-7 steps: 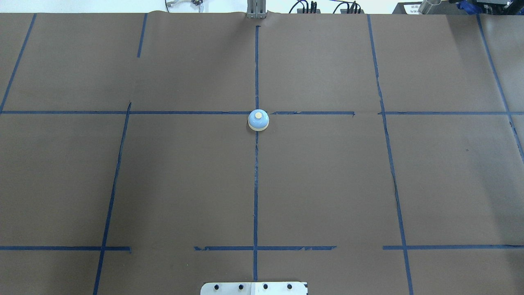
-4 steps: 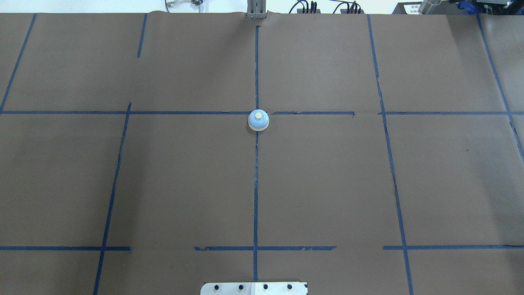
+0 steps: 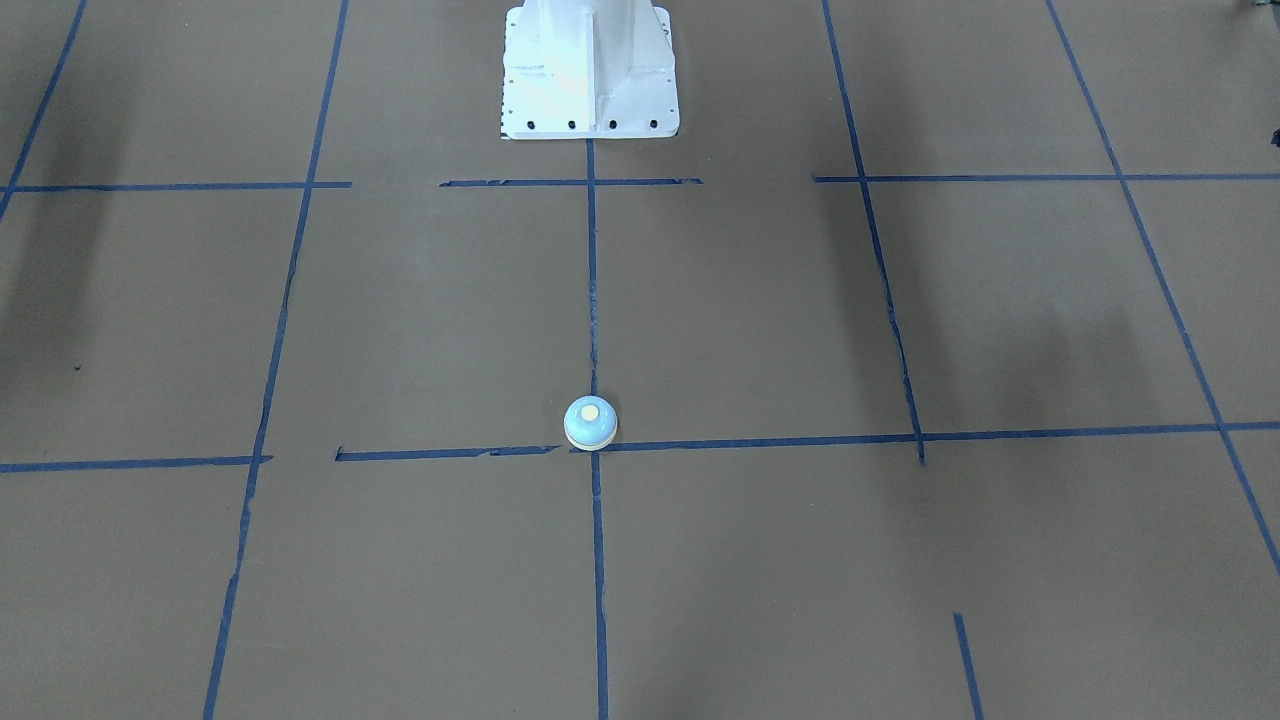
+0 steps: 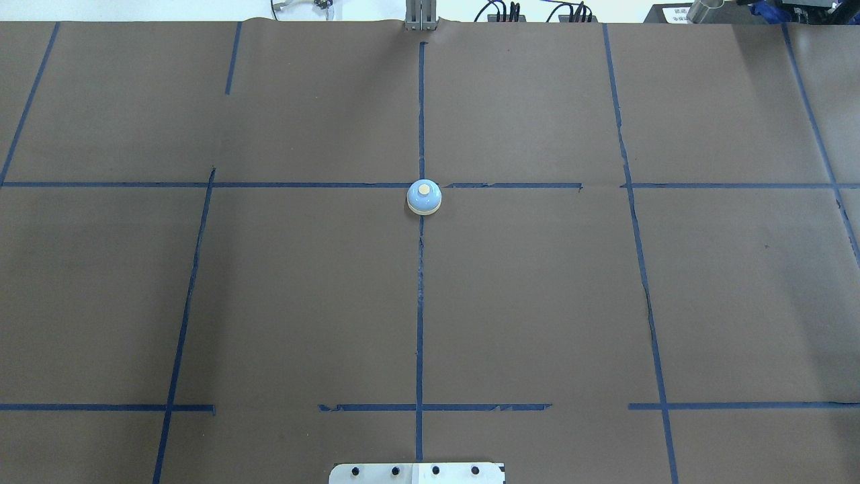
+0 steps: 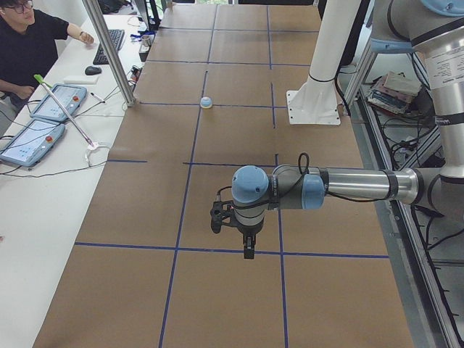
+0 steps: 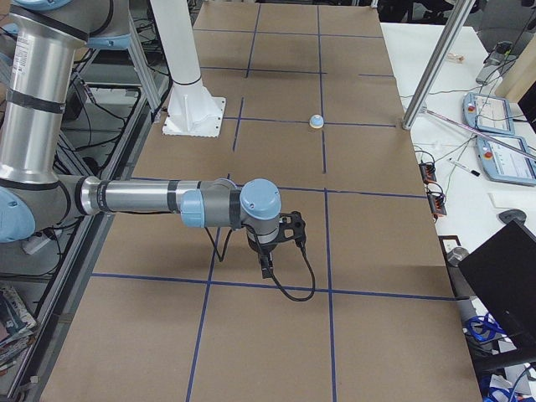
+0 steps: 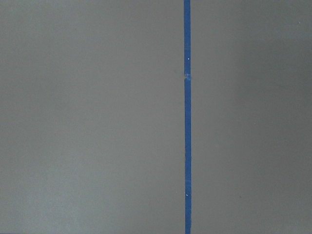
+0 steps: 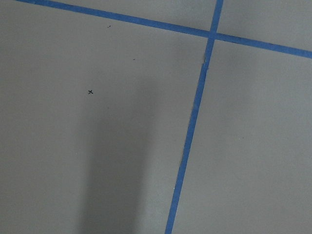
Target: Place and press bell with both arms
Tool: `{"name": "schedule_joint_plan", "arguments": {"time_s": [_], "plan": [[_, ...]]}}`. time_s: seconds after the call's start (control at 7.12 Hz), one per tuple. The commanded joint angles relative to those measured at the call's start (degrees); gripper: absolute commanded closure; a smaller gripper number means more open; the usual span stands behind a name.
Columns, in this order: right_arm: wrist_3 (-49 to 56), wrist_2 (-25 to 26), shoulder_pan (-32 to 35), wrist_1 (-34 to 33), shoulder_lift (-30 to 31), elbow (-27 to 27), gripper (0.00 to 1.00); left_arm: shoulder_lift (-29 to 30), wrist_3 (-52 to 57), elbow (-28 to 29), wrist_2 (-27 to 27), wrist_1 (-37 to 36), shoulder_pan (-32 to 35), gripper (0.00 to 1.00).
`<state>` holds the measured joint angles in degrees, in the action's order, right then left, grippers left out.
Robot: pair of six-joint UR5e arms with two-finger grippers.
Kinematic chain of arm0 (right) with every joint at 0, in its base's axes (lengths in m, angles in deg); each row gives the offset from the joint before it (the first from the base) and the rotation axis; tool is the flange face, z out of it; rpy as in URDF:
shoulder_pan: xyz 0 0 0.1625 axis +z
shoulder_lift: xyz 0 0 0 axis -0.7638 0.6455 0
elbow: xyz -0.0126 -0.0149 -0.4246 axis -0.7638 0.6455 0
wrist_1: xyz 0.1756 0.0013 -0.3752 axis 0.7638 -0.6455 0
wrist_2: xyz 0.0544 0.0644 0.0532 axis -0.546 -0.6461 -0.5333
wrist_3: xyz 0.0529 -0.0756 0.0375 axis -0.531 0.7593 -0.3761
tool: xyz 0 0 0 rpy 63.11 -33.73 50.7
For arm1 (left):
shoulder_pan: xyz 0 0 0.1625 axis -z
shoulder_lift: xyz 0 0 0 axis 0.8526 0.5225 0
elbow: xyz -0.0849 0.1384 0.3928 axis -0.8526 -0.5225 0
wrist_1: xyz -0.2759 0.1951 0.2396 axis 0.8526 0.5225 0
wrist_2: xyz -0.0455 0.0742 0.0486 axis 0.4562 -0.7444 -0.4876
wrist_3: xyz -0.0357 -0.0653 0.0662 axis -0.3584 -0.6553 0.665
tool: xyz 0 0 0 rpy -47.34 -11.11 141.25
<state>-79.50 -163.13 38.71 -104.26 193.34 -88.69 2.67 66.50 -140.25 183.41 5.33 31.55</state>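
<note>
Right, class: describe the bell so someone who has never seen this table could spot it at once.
On the brown table gridded with blue tape, start at the white pedestal and follow the centre line to its second crossing. The bell sits there. Unlike the flat tape around it, it is a raised light-blue dome with a cream button and rim.

One bell (image 4: 424, 197), two arms (image 5: 348, 185) (image 6: 134, 197), one white pedestal (image 3: 590, 70), one operator (image 5: 29, 43), two tablets (image 5: 59, 101) (image 5: 29, 141)

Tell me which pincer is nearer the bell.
Cannot tell; they look about even. The left pincer hangs over the table toward its left end, the right pincer toward its right end, both far from the bell at its middle.
</note>
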Motion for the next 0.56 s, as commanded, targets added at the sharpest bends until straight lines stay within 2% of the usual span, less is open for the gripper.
{"name": "schedule_joint_plan", "arguments": {"time_s": [0.0,0.42], "plan": [[0.1,-0.5,0.0,0.1,-0.5,-0.4,0.0,-0.9,0.1,-0.3,0.1,0.0,0.0,0.0],[0.1,-0.6,0.0,-0.2,-1.3,-2.5,0.0,-0.9,0.1,-0.5,0.1,0.0,0.0,0.0]]}}
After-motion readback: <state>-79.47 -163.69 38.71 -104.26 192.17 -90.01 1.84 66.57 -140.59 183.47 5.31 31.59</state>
